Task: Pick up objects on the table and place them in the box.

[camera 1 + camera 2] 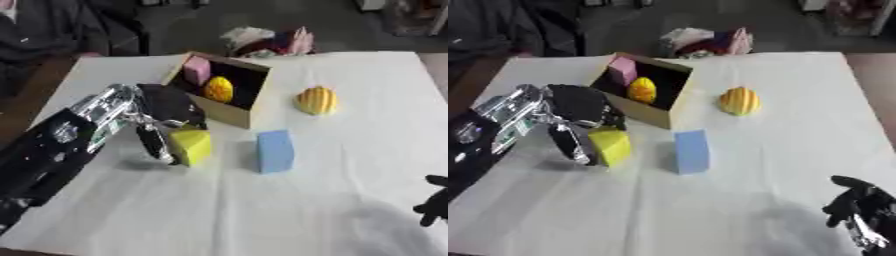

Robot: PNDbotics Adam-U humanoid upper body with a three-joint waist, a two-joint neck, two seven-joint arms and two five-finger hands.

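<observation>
White-covered table (262,210) on a dark grey floor (332,25); possibly a chair (114,25) behind.

Table cover (262,210): white cloth or paper sheet, matt, faintly creased.
Box (229,114): pale wood or board walls, matt, with a dark interior.
Yellow block (192,146): matt, soft-looking, foam-like, with rounded edges.
Blue block (275,151): matt, foam-like, smooth faces.
Pink block (196,70): matt, pastel, same foam-like look.
Yellow ribbed object (316,100): slightly glossy, plastic-looking, with orange grooves.
Yellow rounded object in the box (219,89): similar slight sheen.
Left hand (162,112): black plastic-looking shell with a dull sheen; the wrist behind it is bright, reflective silver metal.
Right hand (859,207): black, matt.
</observation>
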